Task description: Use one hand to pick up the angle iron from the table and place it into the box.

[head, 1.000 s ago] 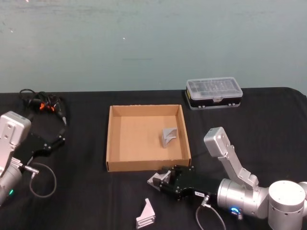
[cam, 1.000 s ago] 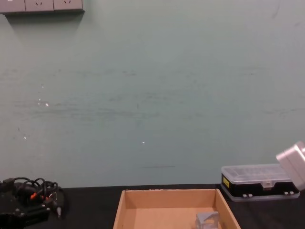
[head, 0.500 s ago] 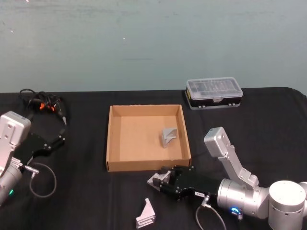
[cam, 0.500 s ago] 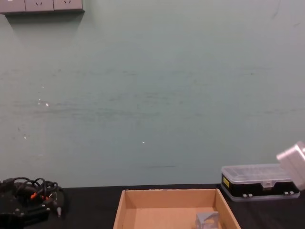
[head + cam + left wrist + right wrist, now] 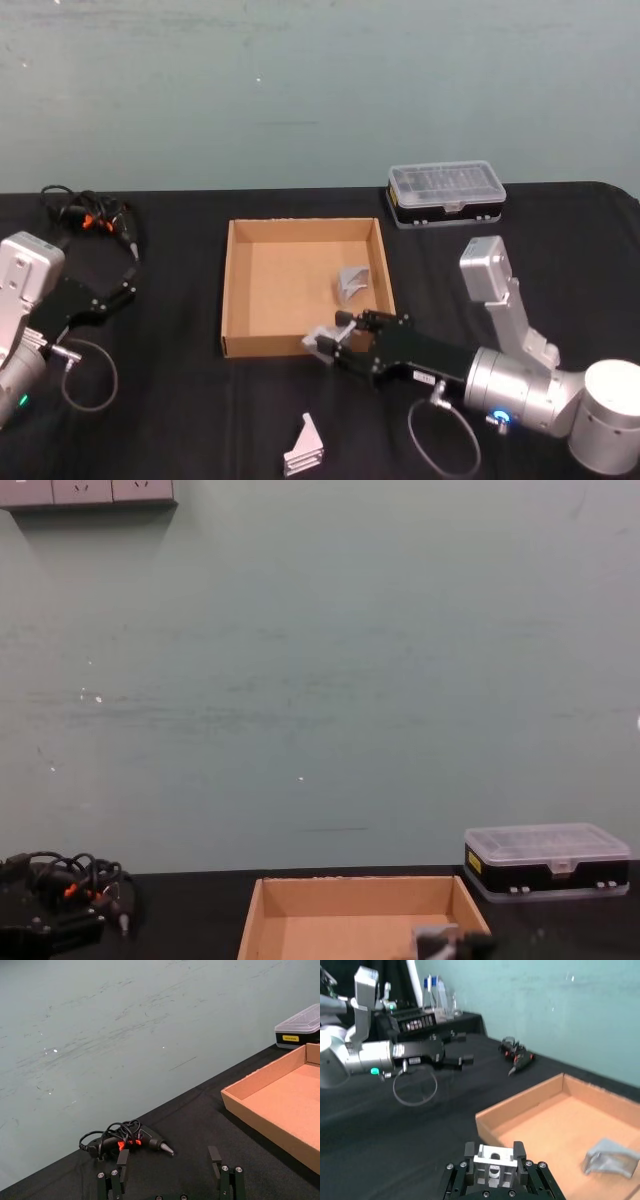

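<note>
My right gripper (image 5: 333, 347) is shut on a small silver angle iron (image 5: 320, 340), held above the table (image 5: 180, 420) at the front wall of the cardboard box (image 5: 229, 290), near its right corner. In the right wrist view the held angle iron (image 5: 494, 1166) sits between the two black fingers, with the box (image 5: 525, 1101) just ahead. Another angle iron (image 5: 352, 283) lies inside the box at its right side. One more angle iron (image 5: 304, 447) lies on the table in front of the box. My left gripper (image 5: 167, 1162) is open and parked at the far left.
A clear-lidded black organiser case (image 5: 446, 194) stands behind the box's right corner. A glue gun with a coiled cable (image 5: 92, 217) lies at the back left. A grey cable loop (image 5: 440, 445) hangs from the right wrist.
My right gripper has risen with the angle iron, from the table in front of the box. The left arm has not moved.
</note>
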You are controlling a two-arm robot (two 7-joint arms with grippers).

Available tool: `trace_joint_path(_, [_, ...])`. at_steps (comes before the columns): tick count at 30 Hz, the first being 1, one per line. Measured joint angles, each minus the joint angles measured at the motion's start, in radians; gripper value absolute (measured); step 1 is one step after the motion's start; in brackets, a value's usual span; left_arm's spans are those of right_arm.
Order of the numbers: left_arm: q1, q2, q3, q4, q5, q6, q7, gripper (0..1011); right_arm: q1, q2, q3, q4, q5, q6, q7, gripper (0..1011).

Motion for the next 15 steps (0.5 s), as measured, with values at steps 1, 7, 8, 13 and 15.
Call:
trace_joint_path(1, [0.000, 0.000, 0.000, 0.000, 0.000, 0.000, 0.000, 1000, 0.002, -0.001, 0.001, 0.000, 0.003, -0.004, 0.000, 466])
trace_joint_path(7, [0.000, 0.000, 0.000, 0.000, 0.000, 0.000, 0.000, 1000, 0.045, -0.027, 0.006, 0.025, 0.006, -0.037, -0.006, 466])
trace_joint_path(8, [0.000, 0.000, 0.000, 0.000, 0.000, 0.000, 0.000, 1000, 0.059, -0.035, 0.006, 0.039, 0.004, -0.043, -0.009, 466])
trace_joint_path(13, [0.000, 0.000, 0.000, 0.000, 0.000, 0.000, 0.000, 1000, 0.119, -0.069, -0.005, 0.105, -0.012, -0.055, -0.011, 466])
trace_joint_path(15, [0.000, 0.000, 0.000, 0.000, 0.000, 0.000, 0.000, 1000, 0.137, -0.079, -0.010, 0.129, -0.019, -0.056, -0.011, 466])
